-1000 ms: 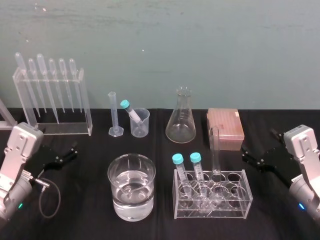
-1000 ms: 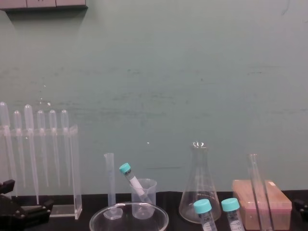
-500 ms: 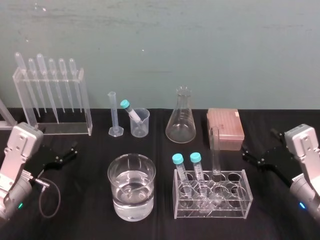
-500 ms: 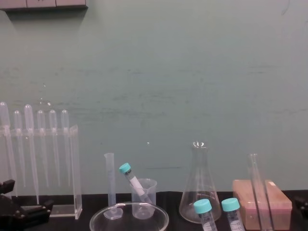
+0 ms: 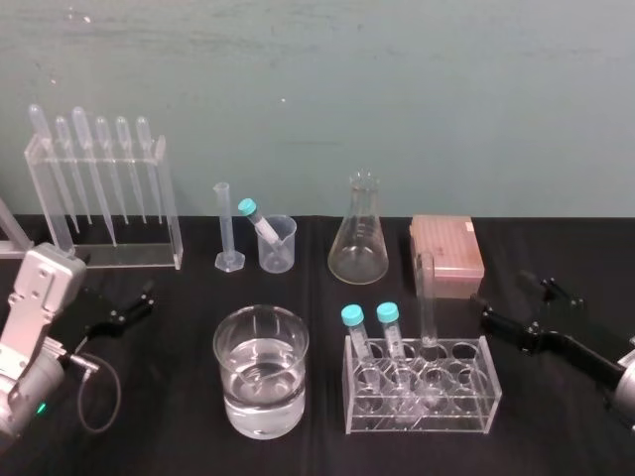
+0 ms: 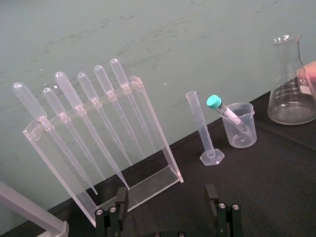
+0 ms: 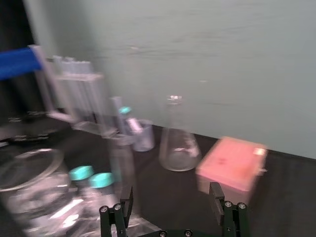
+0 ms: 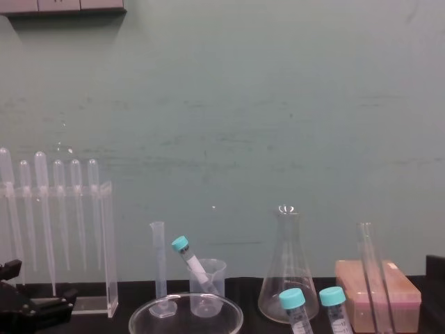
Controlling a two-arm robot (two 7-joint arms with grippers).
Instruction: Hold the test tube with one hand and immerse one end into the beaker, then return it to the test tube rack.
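Glass, slim and uncapped, the test tube [image 5: 427,297] stands upright in a back-row hole of the clear test tube rack [image 5: 417,415] on the black desk [image 5: 179,436], untouched; two teal-capped tubes [image 5: 387,327] share the rack, on the test tube's left; the right tool [image 5: 516,302] is just right of the rack, its fingers spread and pinching nothing; a smaller beaker [image 5: 283,256] sits behind and left of the rack, well apart, with another capped tube leaning in it; the water-filled glass beaker [image 5: 260,372] stands just left of the rack; the left tool [image 6: 165,200] is far left of the rack, spread and empty.
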